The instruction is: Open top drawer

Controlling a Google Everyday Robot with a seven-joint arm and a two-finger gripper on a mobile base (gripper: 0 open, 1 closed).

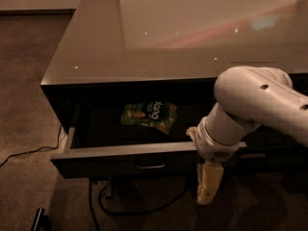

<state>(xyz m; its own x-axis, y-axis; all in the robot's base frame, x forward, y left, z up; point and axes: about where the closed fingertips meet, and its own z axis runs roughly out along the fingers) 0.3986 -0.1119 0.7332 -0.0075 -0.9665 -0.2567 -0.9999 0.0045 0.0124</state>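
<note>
The top drawer (126, 160) stands pulled out from under the desk top, its dark front panel facing me with a small metal pull handle (150, 166) at its centre. A green snack bag (150, 115) lies on the drawer's dark floor. My gripper (209, 186) hangs pointing down in front of the drawer's right part, below the front panel's top edge and to the right of the handle, holding nothing. The white arm (255, 105) hides the drawer's right end.
The glossy grey desk top (159, 32) spans the upper frame. A thin cable (24, 154) runs over the carpet at left, more cables (134, 207) loop under the desk, and a small black object (38, 219) lies at the bottom left.
</note>
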